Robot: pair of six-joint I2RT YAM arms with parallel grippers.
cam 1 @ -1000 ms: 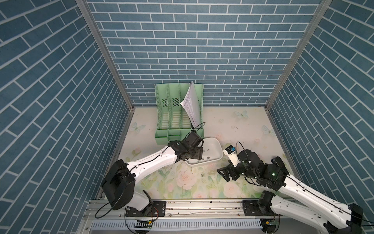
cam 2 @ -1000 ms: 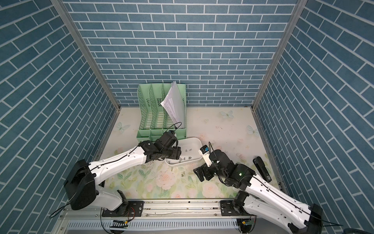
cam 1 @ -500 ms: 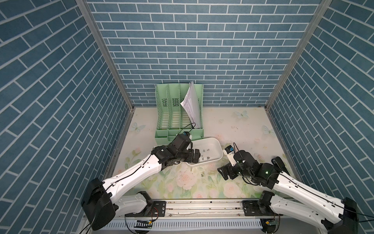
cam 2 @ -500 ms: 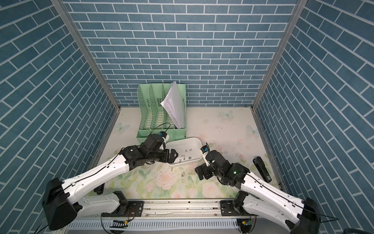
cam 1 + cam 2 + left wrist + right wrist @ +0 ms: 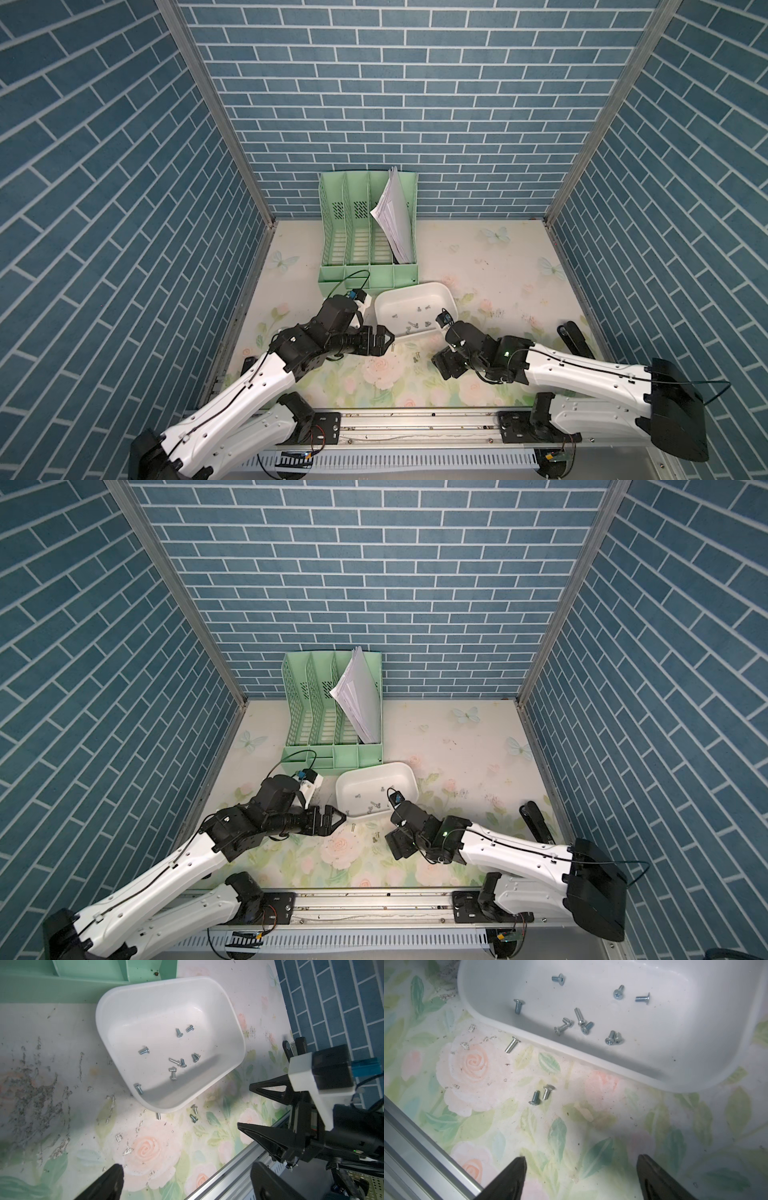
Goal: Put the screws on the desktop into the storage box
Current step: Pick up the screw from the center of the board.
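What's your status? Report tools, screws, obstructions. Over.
Left tool open, empty. Right tool open, empty, above the loose screws. Three screws on desktop beside box; others inside box. Nothing in the way.

White arms (image 5: 590, 380) with black joints (image 5: 303, 353), thin black cables (image 5: 245, 388), black fingers (image 5: 508, 1180).

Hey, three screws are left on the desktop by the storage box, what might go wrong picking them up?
The long screw lies right beside the storage box wall; a finger could shove the box instead.
The two short screws lie side by side; the open right gripper may pinch one and flick the other away.
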